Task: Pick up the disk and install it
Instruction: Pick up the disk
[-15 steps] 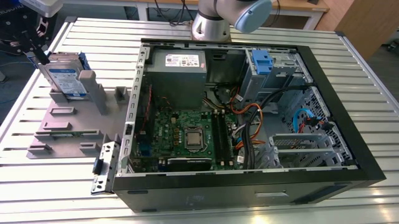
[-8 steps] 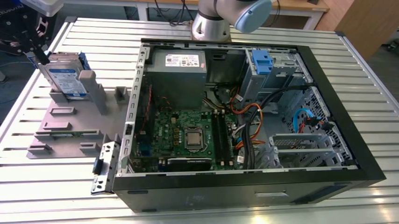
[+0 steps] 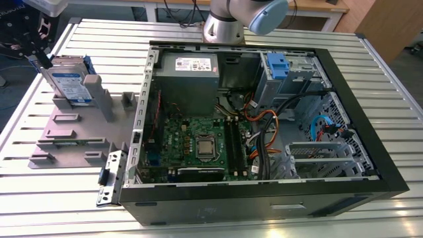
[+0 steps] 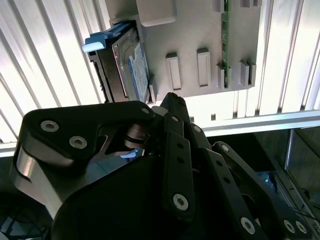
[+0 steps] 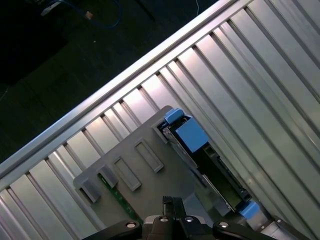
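The disk (image 3: 71, 83) stands on edge in a grey holder plate (image 3: 66, 129) at the exterior view's left, its blue-and-white label facing out and blue rails along its sides. My black gripper (image 3: 41, 58) hangs just above and beside the disk's upper corner, at the table's edge. The second wrist view shows the disk (image 4: 125, 65) beyond the gripper (image 4: 171, 100), with a blue rail tab sticking out. In the first wrist view the disk (image 5: 200, 155) sits on the grey holder (image 5: 145, 170), apart from the gripper (image 5: 171, 204).
An open computer case (image 3: 264, 124) lies on the slatted metal table (image 3: 370, 64), showing motherboard, cables and a grey power-supply box (image 3: 188, 67). A drive bay with a blue clip (image 3: 278, 63) sits at its far corner. The arm's base (image 3: 225, 25) stands behind the case.
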Controlling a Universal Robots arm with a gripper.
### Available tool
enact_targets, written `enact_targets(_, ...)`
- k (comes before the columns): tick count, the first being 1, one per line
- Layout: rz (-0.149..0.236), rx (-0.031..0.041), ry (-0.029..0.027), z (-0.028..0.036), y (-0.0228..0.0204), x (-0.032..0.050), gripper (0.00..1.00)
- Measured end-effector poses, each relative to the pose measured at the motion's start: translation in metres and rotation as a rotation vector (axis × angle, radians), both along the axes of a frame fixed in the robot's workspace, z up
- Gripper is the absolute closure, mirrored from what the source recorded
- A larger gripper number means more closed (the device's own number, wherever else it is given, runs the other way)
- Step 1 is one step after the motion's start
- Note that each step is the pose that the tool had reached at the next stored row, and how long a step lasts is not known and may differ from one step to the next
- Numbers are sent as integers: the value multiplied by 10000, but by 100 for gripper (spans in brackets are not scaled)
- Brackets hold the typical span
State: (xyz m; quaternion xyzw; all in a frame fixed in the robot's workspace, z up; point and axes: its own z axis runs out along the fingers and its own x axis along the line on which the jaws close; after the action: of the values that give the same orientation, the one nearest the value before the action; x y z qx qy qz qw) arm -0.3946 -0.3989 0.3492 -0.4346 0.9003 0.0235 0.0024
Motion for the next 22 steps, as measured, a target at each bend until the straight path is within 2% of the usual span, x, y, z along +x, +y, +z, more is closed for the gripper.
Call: enact_targets(22,785,0,0,-4,0,0,90)
